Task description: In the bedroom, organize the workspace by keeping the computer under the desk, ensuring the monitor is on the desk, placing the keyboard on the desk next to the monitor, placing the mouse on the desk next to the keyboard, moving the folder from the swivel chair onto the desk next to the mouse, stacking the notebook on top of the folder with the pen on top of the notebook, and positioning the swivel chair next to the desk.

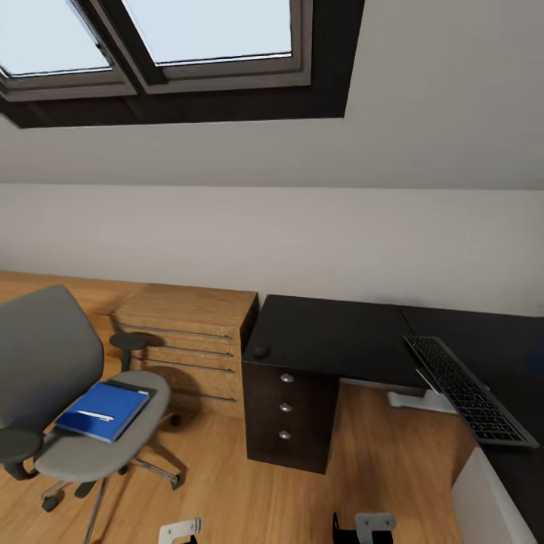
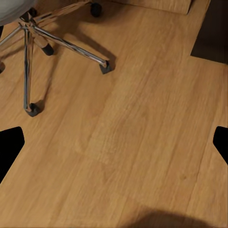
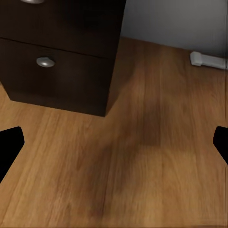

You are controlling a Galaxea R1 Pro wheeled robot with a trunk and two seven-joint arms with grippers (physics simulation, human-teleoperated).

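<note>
Near right edge, keyboard (image 1: 468, 391) wholly in view

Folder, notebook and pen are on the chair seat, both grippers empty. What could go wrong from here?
1. The pen lies loose on the blue folder; tilting the folder may roll it off.
2. The swivel chair stands on castors and may roll when touched.
3. The mouse sits near the desk edge.

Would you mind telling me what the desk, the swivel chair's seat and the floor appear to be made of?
The desk looks like glossy black laminate with a faint sheen on top. The swivel chair has matte grey fabric-like padding, and its base looks like chrome. The floor looks like honey-coloured wood planks with visible grain.
</note>
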